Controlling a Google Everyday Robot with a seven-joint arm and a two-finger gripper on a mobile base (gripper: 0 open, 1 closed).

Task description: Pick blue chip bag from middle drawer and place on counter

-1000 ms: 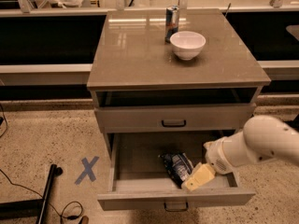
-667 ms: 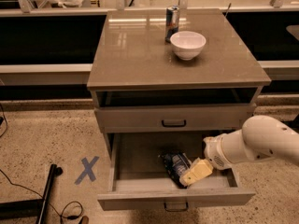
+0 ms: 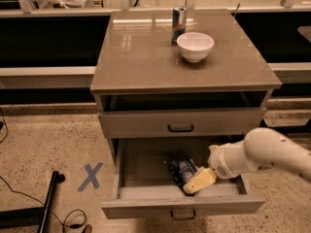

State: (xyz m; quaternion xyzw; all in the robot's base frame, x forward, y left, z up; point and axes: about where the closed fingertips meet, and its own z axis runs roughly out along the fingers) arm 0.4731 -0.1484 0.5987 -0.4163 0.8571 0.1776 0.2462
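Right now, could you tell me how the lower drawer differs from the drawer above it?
The lower drawer is pulled out; the drawer above is shut. The lower drawer shows its inside, with the blue chip bag and the gripper at the bag's right edge; the drawer above shows only its front. Both have matching grey-beige fronts.

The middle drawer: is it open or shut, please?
Shut: the middle drawer shows only its front; the lower drawer is pulled out, exposing the blue chip bag inside, with the gripper at the bag.
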